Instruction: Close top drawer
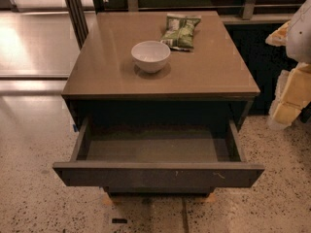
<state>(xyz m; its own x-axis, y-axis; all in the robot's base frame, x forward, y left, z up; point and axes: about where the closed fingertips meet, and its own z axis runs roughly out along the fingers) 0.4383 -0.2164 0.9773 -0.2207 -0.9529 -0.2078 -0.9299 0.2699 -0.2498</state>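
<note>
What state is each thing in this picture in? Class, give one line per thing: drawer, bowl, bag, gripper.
top drawer: pulled wide open, grey interior showing, nothing seen inside.
white bowl: upright on the cabinet top, nothing seen inside.
green snack bag: lying flat on the cabinet top, behind the bowl.
gripper: at the right edge, beside the cabinet, not touching the drawer.
</note>
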